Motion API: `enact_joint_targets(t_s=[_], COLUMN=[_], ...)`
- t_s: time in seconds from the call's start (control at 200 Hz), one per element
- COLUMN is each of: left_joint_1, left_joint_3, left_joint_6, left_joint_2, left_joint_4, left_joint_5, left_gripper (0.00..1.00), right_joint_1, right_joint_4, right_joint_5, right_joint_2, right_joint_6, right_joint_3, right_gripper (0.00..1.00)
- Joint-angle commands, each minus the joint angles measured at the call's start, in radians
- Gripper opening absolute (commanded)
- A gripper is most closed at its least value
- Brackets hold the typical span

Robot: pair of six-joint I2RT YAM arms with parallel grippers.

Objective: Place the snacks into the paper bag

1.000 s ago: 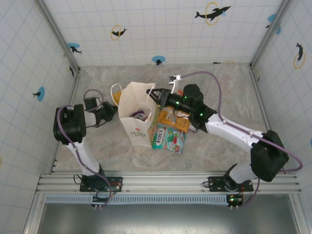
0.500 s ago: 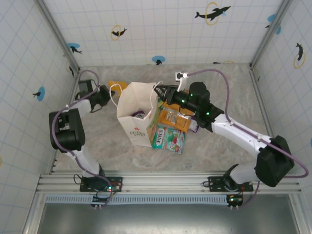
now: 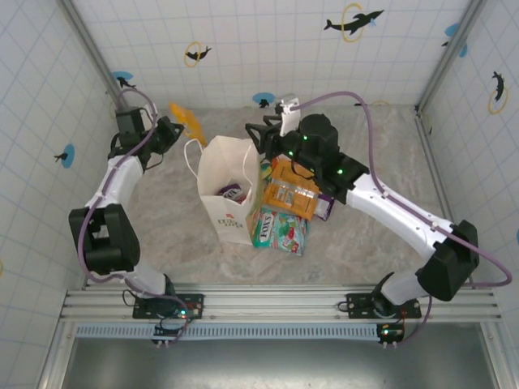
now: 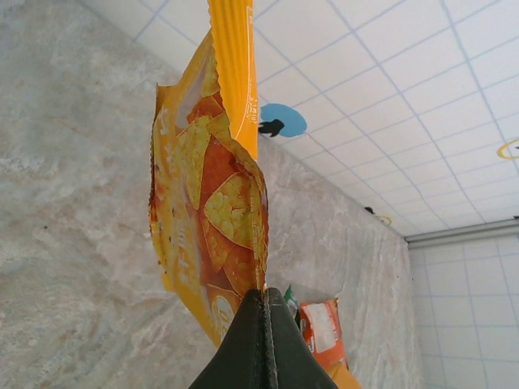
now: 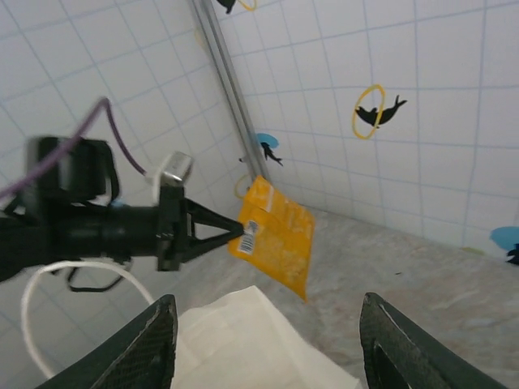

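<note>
The white paper bag (image 3: 228,185) stands open mid-table, with a purple snack (image 3: 233,193) inside. My left gripper (image 3: 168,130) is shut on the corner of a yellow-orange snack packet (image 3: 185,120), which hangs in the air back-left of the bag. That packet (image 4: 212,211) rises from the closed left gripper (image 4: 264,297). My right gripper (image 3: 254,134) is open just above the bag's back right rim. The right wrist view shows the right gripper (image 5: 268,324) over the bag (image 5: 243,344), facing the held packet (image 5: 276,235). Orange (image 3: 290,193), teal (image 3: 280,229) and green (image 3: 265,172) snacks lie right of the bag.
Another purple packet (image 3: 324,207) lies partly under the right forearm. Tiled walls with metal corner posts (image 3: 105,77) enclose the marble table (image 3: 178,243). A metal rail (image 3: 268,304) runs along the near edge.
The left gripper has lifted the yellow-orange packet from beside the bag up and back toward the left wall. The right gripper has shifted slightly back along the bag's rim.
</note>
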Motion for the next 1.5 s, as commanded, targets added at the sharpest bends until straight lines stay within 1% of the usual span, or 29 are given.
enact_joint_targets(t_s=[0.0, 0.13, 0.16, 0.245, 0.335, 0.42, 0.47, 0.535, 0.626, 0.706, 0.826, 1.036, 1.241, 1.311, 1.491], left_joint_1=[-0.009, -0.009, -0.009, -0.009, -0.009, -0.009, -0.009, -0.009, -0.009, -0.011, -0.011, -0.011, -0.016, -0.017, -0.023], left_joint_3=[0.051, 0.092, 0.103, 0.137, 0.170, 0.209, 0.228, 0.252, 0.286, 0.333, 0.392, 0.421, 0.427, 0.426, 0.421], left_joint_6=[0.043, 0.045, 0.046, 0.044, 0.031, 0.028, 0.031, 0.029, 0.007, -0.007, -0.018, -0.053, -0.076, -0.084, -0.099], left_joint_2=[-0.081, -0.143, -0.157, -0.185, -0.203, -0.211, -0.221, -0.231, -0.233, -0.219, -0.204, -0.203, -0.205, -0.207, -0.206], left_joint_4=[-0.066, -0.109, -0.118, -0.151, -0.173, -0.202, -0.214, -0.223, -0.215, -0.221, -0.233, -0.200, -0.177, -0.171, -0.157], left_joint_5=[-0.050, -0.067, -0.068, -0.061, -0.035, -0.019, -0.018, -0.011, 0.031, 0.066, 0.088, 0.118, 0.137, 0.139, 0.156], left_gripper=[0.00, 0.00, 0.00, 0.00, 0.00, 0.00, 0.00, 0.00, 0.00, 0.00, 0.00, 0.00, 0.00, 0.00, 0.00], right_joint_1=[0.035, 0.099, 0.114, 0.162, 0.219, 0.241, 0.245, 0.251, 0.257, 0.256, 0.257, 0.254, 0.231, 0.220, 0.188], right_joint_4=[-0.080, -0.029, 0.025, 0.075, 0.115, 0.122, 0.129, 0.134, 0.145, 0.151, 0.099, -0.008, -0.076, -0.079, -0.031], right_joint_5=[0.108, 0.172, 0.179, 0.194, 0.274, 0.325, 0.314, 0.267, 0.203, 0.184, 0.167, 0.201, 0.229, 0.219, 0.199], right_joint_2=[0.033, 0.026, 0.019, 0.011, 0.008, -0.001, -0.012, -0.015, 0.002, 0.044, 0.149, 0.374, 0.582, 0.624, 0.664], right_joint_6=[-0.162, -0.298, -0.322, -0.387, -0.490, -0.542, -0.548, -0.550, -0.571, -0.585, -0.631, -0.685, -0.684, -0.681, -0.645], right_joint_3=[0.092, 0.102, 0.095, 0.096, 0.109, 0.137, 0.139, 0.141, 0.144, 0.179, 0.301, 0.584, 0.860, 0.902, 0.901], right_gripper=[0.62, 0.62, 0.63, 0.62, 0.63, 0.63, 0.63, 0.63, 0.64, 0.65, 0.68, 0.72, 0.77, 0.78, 0.76])
